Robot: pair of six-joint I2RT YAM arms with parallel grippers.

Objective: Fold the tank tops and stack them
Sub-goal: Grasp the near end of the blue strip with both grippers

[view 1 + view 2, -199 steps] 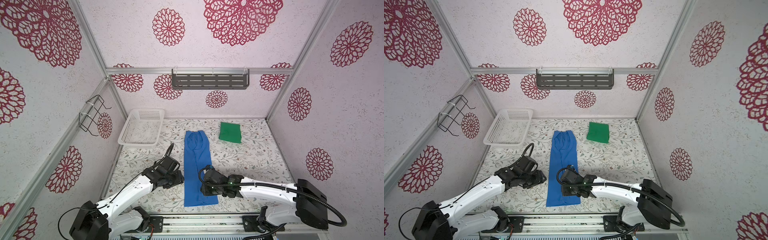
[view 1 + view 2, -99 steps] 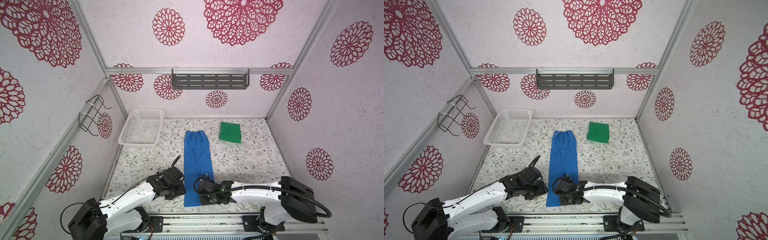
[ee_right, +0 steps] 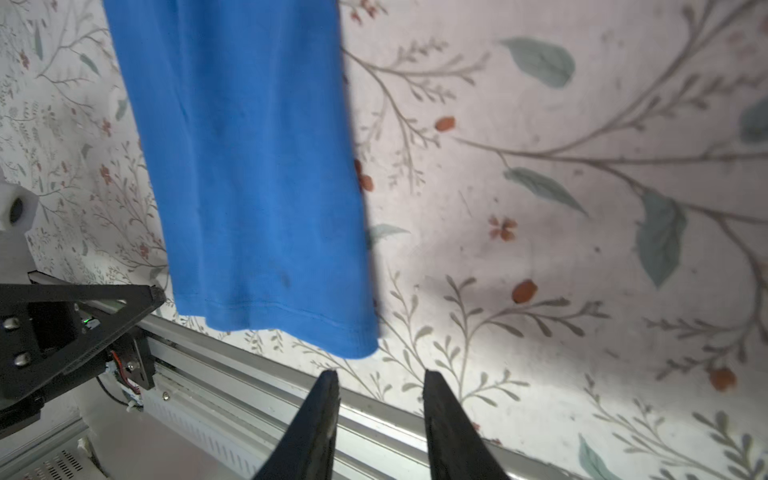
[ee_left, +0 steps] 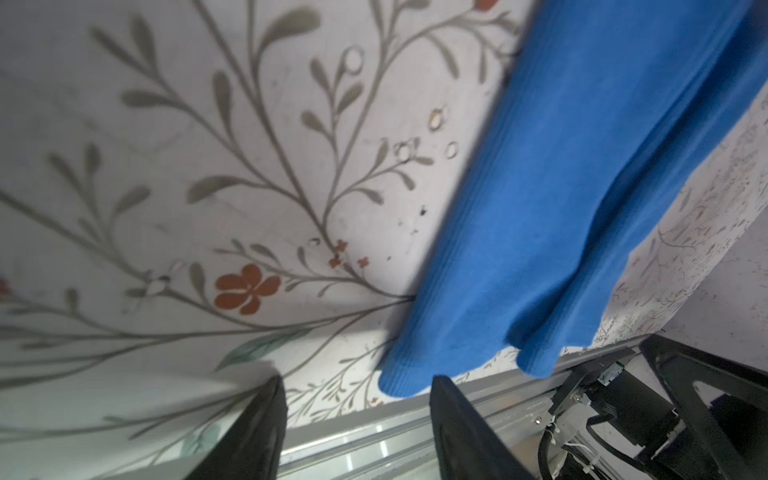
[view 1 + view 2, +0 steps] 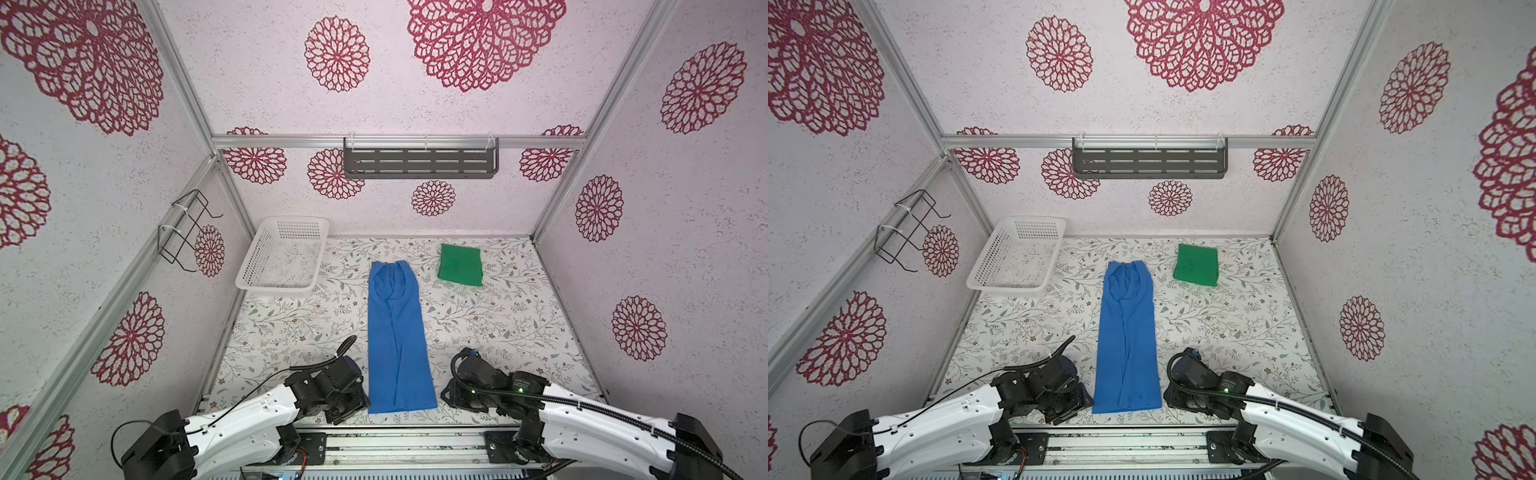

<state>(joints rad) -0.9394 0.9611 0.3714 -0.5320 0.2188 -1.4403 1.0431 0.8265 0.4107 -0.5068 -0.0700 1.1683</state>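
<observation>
Both top views: blue tank top [image 5: 397, 340], long folded strip, centre; green tank top [image 5: 460, 265], folded square, behind-right.
Left wrist: left gripper [image 4: 357, 382], jaws apart, empty, at hem corner.
Right wrist: right gripper [image 3: 380, 376], same.
Likely limp, light; pinch hem corners.

Both top views look steeply down from high above the near edge, side by side and nearly alike, taking in the whole floral table [image 5: 498, 324] and the walls. Each wrist view sits low and close over that near edge, from opposite sides. Both share the hem of the blue tank top [image 4: 561, 187] and the aluminium rail [image 3: 232, 374].
</observation>
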